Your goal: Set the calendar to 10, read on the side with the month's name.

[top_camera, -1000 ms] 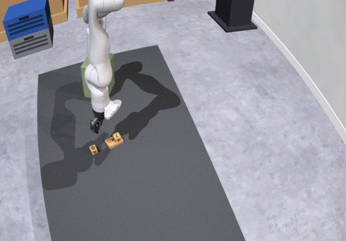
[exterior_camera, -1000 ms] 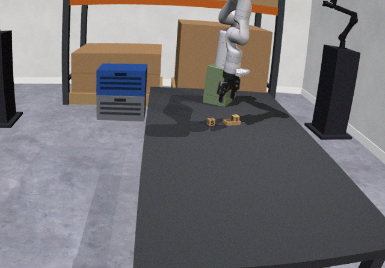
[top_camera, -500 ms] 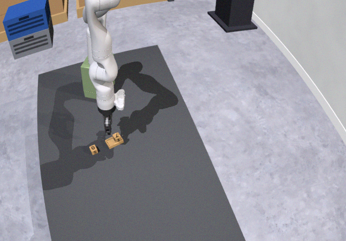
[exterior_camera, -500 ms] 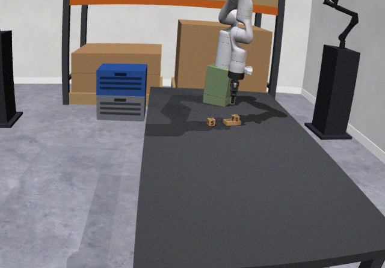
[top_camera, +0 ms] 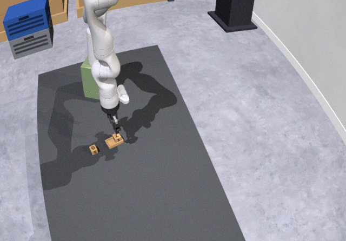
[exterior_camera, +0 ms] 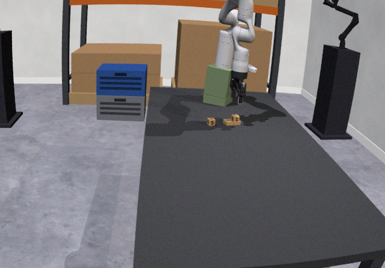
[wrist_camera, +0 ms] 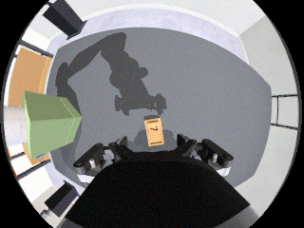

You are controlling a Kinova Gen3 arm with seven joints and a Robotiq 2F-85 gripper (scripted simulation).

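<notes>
A small wooden tray lies flat on the dark table. One wooden cube stands in the tray's right half and shows a 1 on its front face in the exterior view. A second cube stands on the table left of the tray, apart from it, with a 0 on top and a 5 on its front. My gripper is open and empty and points down just above the cube in the tray. In the wrist view the tray lies between the fingers, and the loose cube is out of view.
A green block, the arm's base, stands at the back of the table behind the tray. A blue and grey cabinet, cardboard boxes and black pedestals stand on the floor around the table.
</notes>
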